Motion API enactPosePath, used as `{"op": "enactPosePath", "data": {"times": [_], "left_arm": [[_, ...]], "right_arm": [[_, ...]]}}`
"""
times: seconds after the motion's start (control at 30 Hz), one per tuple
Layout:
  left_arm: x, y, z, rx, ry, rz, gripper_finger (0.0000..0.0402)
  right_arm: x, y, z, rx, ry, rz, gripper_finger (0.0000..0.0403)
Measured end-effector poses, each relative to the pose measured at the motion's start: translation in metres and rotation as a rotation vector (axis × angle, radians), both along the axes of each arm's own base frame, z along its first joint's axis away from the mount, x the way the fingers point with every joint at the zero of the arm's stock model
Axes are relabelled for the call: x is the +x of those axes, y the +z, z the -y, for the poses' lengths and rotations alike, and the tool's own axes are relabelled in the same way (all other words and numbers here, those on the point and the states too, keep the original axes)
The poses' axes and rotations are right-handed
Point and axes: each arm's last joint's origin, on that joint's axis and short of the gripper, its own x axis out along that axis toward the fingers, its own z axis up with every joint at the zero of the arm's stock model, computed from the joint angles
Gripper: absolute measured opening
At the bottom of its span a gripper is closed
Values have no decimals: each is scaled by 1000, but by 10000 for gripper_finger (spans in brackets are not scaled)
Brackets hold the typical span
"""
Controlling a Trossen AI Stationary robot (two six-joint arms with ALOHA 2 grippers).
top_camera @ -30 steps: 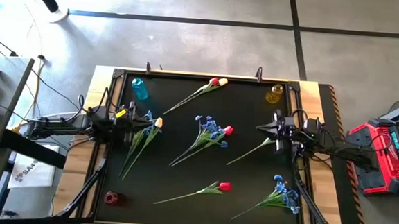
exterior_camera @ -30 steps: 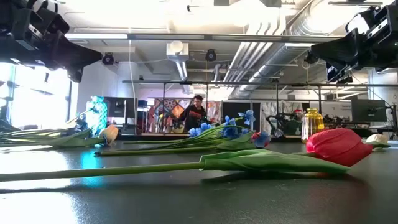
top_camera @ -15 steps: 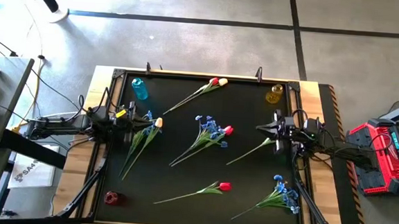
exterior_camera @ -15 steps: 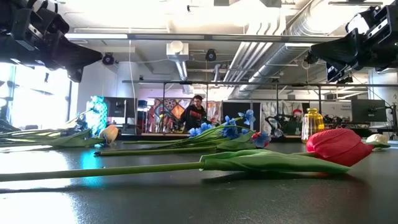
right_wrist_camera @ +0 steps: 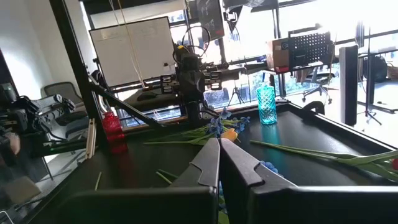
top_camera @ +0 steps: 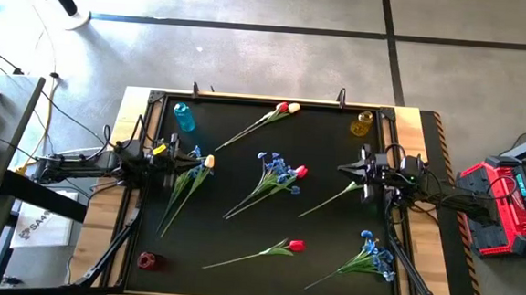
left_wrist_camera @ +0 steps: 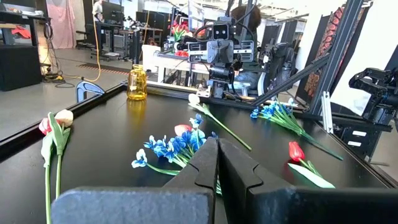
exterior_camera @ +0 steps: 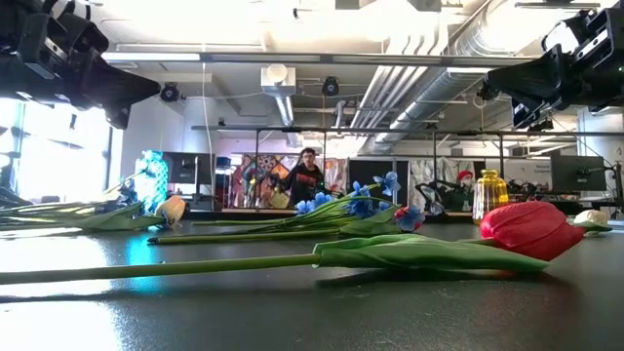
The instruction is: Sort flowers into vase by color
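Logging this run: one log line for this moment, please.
left gripper: shut, empty, left edge | right gripper: shut, empty, right edge | flowers: loose on table | vases: empty

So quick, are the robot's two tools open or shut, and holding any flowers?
Left tool: shut, holding nothing.
Right tool: shut, holding nothing.

Bright workshop, grey concrete floor [top_camera: 278,57]
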Motion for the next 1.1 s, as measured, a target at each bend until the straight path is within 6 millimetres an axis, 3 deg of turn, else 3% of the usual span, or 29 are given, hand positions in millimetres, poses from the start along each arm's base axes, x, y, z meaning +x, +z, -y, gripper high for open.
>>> {"op": "enactPosePath", "data": {"times": [0.63, 0.83, 0.93, 1.1], "left_arm": [[0, 1, 0, 1, 0, 6, 0], [0, 4, 0, 4, 0, 38, 0], [0, 6, 0, 31, 11, 58, 0], [0, 8, -1, 37, 28, 78, 0]], "right_arm": [[0, 3, 1, 11, -38, 32, 0], [-3, 17, 2, 364, -27, 221, 0], [-4, 19, 2, 436, -12, 242, 0], [-5, 17, 8, 510, -221, 286, 0]]}}
